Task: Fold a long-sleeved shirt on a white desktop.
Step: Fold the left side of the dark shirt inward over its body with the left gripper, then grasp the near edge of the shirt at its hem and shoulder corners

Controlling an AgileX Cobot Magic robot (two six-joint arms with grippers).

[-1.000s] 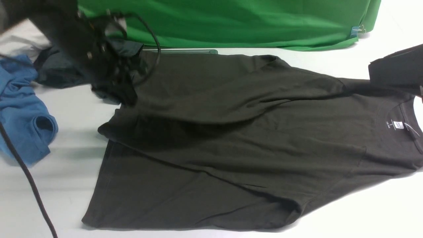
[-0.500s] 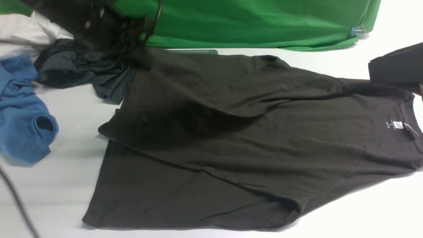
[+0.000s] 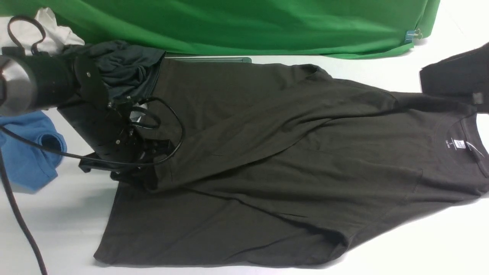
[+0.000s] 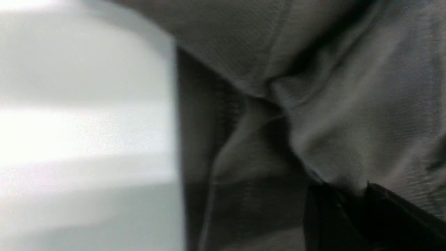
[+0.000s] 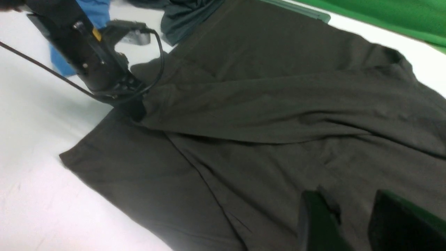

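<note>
Left gripper [image 3: 149,173] is low over the hem end of the long-sleeved shirt [image 3: 305,172], and the close-up shows cloth bunched between its fingers, so I read it as clamped on the end of the sleeve [image 3: 267,130]. The shirt lies spread on the white counter [image 3: 57,221]. It runs from under this gripper out to the neck label [image 3: 460,144] at the far end, near the right gripper [image 5: 348,212]. The right gripper hangs above that end with its jaws apart and nothing between them.

The sleeve lies as a diagonal band across the body, so this looks like the sleeve-in fold. To do it well, set the cuff fully down on the body panel, inside the side edge, before letting go. Then open wide and rise straight up, because a sideways exit would likely drag the cuff and ruck the fold.

Watch the black cable [image 3: 174,126] looping right beside the gripper, just above the cloth, as it could snag. The charcoal garment [image 3: 122,68] sits just behind the gripper, touching the shirt's corner, so pull away from it. The blue garment [image 3: 34,152] is clear, out on the gripper's outer side.
</note>
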